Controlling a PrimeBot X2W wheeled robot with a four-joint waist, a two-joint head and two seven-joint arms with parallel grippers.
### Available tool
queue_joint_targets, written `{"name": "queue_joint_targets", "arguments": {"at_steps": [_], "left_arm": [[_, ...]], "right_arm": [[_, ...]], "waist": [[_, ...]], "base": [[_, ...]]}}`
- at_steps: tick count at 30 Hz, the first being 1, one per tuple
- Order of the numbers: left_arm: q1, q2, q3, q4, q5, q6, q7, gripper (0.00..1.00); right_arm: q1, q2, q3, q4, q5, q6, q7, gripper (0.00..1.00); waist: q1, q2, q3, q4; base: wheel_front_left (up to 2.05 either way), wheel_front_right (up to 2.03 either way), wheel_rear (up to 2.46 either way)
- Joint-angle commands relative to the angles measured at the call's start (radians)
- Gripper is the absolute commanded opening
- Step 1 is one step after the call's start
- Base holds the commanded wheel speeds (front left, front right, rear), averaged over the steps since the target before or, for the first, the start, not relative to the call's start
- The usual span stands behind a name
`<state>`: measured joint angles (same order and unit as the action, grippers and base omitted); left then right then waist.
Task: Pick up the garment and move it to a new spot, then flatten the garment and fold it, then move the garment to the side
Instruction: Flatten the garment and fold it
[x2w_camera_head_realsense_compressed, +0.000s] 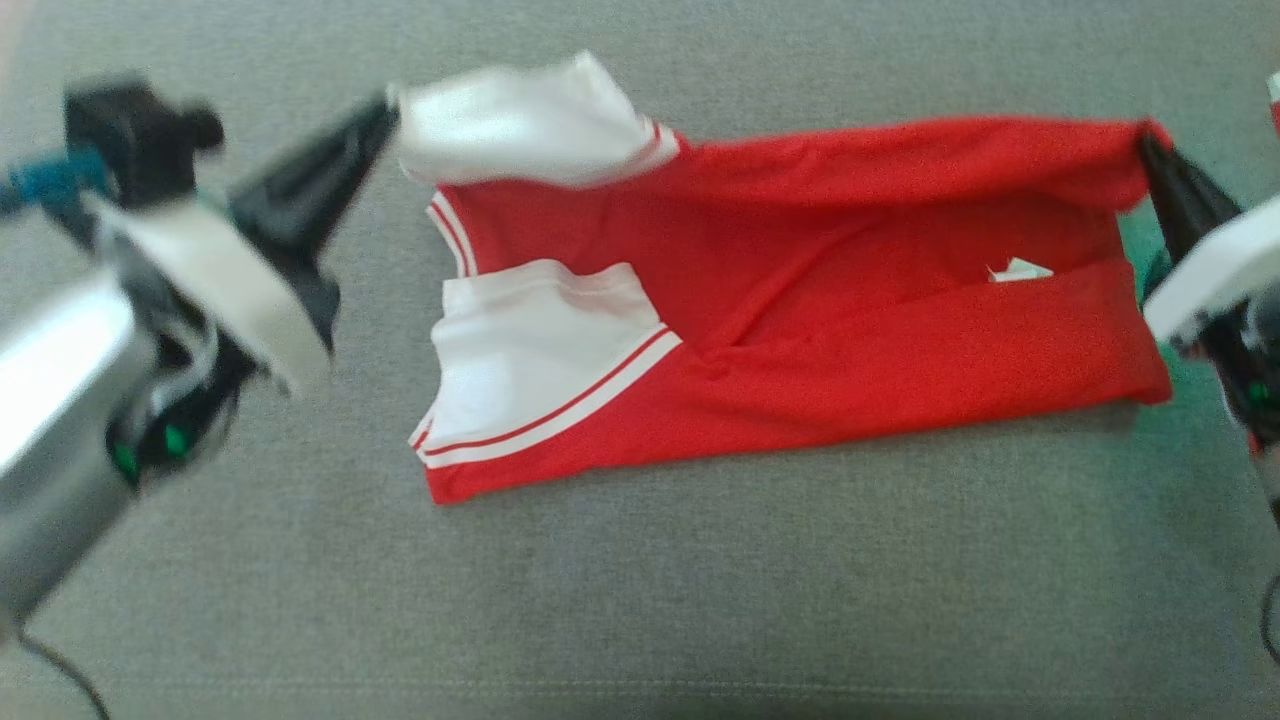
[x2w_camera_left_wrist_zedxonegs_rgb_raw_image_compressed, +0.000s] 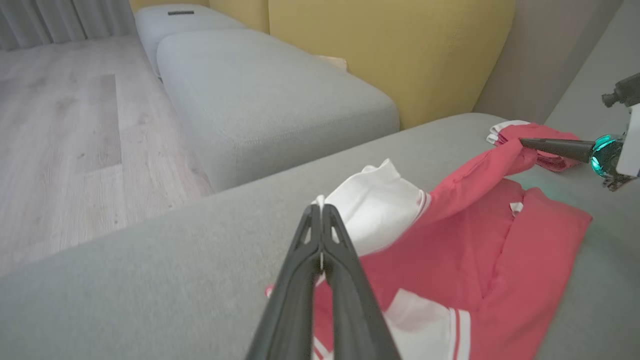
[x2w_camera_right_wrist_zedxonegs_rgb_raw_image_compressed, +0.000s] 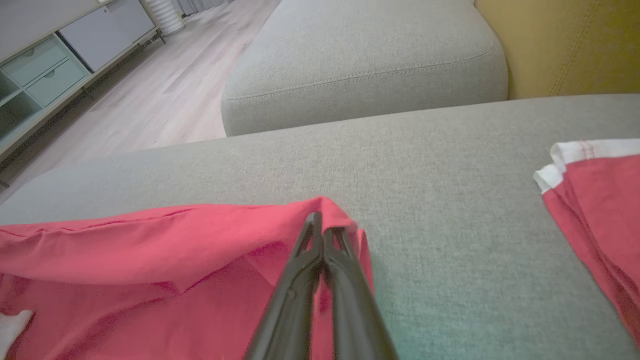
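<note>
Left tool (x2w_camera_head_realsense_compressed: 388, 108) clamps the garment (x2w_camera_head_realsense_compressed: 800, 300) by its white sleeve (x2w_camera_head_realsense_compressed: 520, 125) upper left, right tool (x2w_camera_head_realsense_compressed: 1148, 145) by its red corner (x2w_camera_head_realsense_compressed: 1115, 140) upper right, long axis between them.

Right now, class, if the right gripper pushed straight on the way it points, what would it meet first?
The red garment: the right gripper is shut on its edge. Past that fold, probably the grey cushion, though depth is unclear.

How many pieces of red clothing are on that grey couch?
2. One garment is held between the left gripper and right gripper, both shut on it. A second red piece lies beyond the right gripper, partly out of frame.
</note>
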<state>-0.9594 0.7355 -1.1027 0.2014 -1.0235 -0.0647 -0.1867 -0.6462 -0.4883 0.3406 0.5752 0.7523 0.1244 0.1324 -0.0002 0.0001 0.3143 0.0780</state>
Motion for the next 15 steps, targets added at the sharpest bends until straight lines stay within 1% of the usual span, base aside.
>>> {"name": "queue_joint_targets", "arguments": {"at_steps": [1,4,8,9,12,15], "left_arm": [[0.011,0.074,0.041,-0.067,-0.013,0.028,-0.010,0.00],[0.097,0.123,0.024,-0.170,-0.027,0.077,-0.014,0.00],[0.189,0.165,0.006,-0.265,-0.045,0.136,-0.022,0.00],[0.225,0.179,-0.003,-0.294,-0.051,0.155,-0.025,0.00],[0.262,0.191,-0.013,-0.324,-0.052,0.180,-0.032,0.00],[0.286,0.182,-0.022,-0.328,-0.054,0.195,-0.036,0.00]], "right_arm": [[0.044,-0.035,-0.008,-0.049,0.011,0.006,0.003,0.00],[0.113,-0.051,-0.026,-0.089,0.015,0.006,0.020,0.00],[0.186,-0.064,-0.060,-0.134,0.008,0.006,0.046,0.00],[0.213,-0.065,-0.083,-0.148,0.000,0.006,0.060,0.00],[0.243,-0.061,-0.116,-0.164,-0.017,0.006,0.079,0.00],[0.266,-0.052,-0.141,-0.179,-0.030,0.006,0.099,0.00]], "waist": [[0.0002,-0.0001,-0.014,0.015],[0.0002,-0.0001,-0.019,0.024],[0.0002,-0.0001,-0.019,0.030],[0.0002,-0.0001,-0.019,0.030],[0.0002,-0.0001,-0.017,0.032],[0.0002,-0.0001,-0.018,0.037]], "base": [[0.00,0.00,0.00],[0.00,0.00,0.00],[0.00,0.00,0.00],[0.00,0.00,0.00],[0.00,0.00,0.00],[0.00,0.00,0.00]]}}
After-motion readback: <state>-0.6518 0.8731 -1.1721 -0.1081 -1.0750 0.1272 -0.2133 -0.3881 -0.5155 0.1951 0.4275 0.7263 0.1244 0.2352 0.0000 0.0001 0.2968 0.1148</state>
